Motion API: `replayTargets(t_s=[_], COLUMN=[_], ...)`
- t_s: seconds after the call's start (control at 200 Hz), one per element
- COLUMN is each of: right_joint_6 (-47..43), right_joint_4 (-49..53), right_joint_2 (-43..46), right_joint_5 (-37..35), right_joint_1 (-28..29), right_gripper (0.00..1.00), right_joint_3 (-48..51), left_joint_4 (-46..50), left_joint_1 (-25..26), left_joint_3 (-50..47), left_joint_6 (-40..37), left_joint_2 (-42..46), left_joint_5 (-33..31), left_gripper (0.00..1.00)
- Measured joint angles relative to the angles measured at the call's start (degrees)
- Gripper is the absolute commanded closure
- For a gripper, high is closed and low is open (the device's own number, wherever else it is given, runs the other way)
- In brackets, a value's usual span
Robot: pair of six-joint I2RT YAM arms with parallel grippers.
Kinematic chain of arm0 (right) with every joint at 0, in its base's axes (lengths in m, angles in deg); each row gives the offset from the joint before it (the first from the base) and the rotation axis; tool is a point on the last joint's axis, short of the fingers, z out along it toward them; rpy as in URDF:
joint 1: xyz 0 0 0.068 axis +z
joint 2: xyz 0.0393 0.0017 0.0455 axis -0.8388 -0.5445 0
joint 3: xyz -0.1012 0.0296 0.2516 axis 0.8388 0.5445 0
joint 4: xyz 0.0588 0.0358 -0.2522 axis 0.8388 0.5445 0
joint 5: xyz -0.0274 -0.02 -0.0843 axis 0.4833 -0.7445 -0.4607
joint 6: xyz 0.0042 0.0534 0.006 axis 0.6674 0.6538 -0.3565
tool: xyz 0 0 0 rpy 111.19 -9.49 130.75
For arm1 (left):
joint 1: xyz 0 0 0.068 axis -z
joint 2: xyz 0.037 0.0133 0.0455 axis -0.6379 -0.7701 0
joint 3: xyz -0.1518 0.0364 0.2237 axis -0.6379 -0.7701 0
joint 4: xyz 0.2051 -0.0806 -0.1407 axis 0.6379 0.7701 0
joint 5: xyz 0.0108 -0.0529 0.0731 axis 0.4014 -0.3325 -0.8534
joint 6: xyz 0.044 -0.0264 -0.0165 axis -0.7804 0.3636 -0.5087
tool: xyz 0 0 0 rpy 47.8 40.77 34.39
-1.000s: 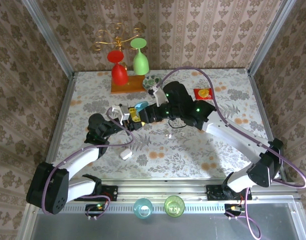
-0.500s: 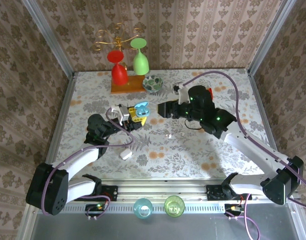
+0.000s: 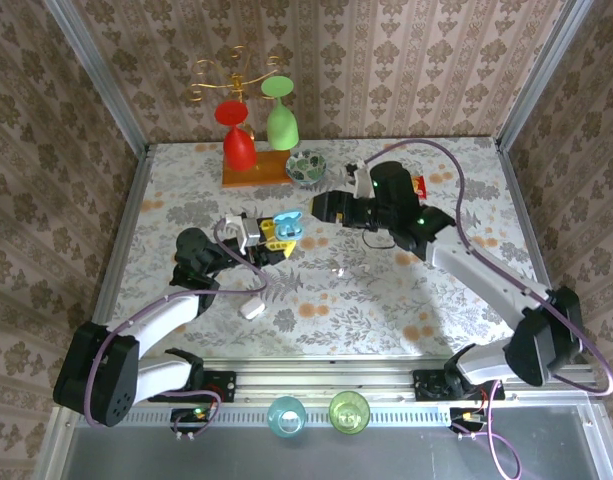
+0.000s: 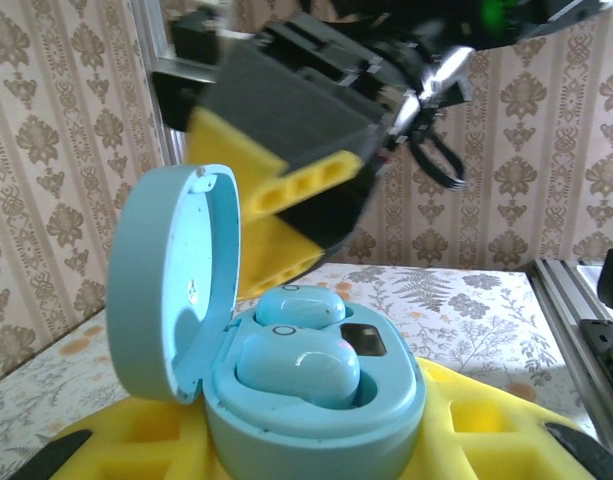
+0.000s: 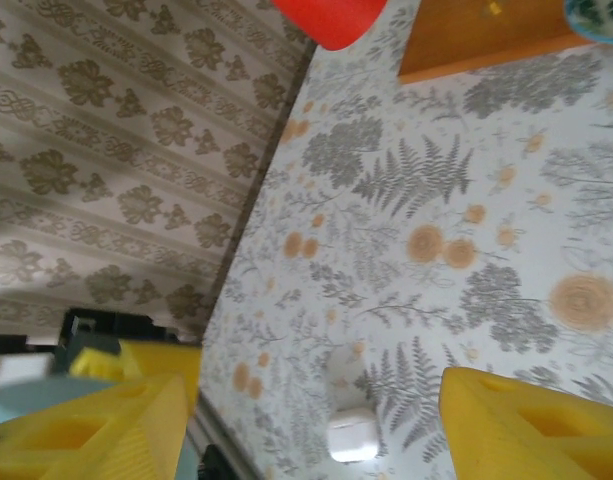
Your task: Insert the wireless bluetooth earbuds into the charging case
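Earbuds (image 4: 298,362), two pale blue ones, sit side by side in the wells of a pale blue case (image 4: 316,425). In the left wrist view, its lid stands open on the left. The left tool (image 3: 274,233) clenches this case between its yellow pads, above the worktop (image 3: 386,300). The right tool (image 3: 318,207) hangs just beside the case, released, its yellow pads spread wide with nothing between them. A small white case (image 3: 252,308) lies on the worktop, nearer the arm bases.

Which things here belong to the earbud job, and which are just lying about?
Job: open light blue pebble-shaped charging case, two light blue earbuds seated inside, left gripper.
Lying about: red wine glass, green wine glass, patterned bowl, teal cup.
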Motion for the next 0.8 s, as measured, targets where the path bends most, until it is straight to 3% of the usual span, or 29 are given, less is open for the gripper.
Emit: replayTargets(t_s=[0.305, 0.56, 0.8], right_joint_6=[1.0, 0.3, 10.1], right_joint_4=[-0.2, -0.7, -12.8], right_joint_2=[-6.1, -4.6, -3.5], right_joint_5=[10.3, 12.6, 18.7], right_joint_1=[0.1, 0.2, -0.3], right_gripper=[0.27, 0.23, 0.23], right_joint_3=[-5.0, -2.3, 4.5], left_joint_4=[-0.3, -0.3, -2.8], left_joint_1=[0.3, 0.3, 0.3], left_joint_3=[0.0, 0.0, 0.0], left_joint_6=[0.0, 0.0, 0.7], left_joint_2=[-0.6, -0.6, -0.5], left_joint_5=[0.7, -1.3, -3.3], left_gripper=[0.74, 0.74, 0.74])
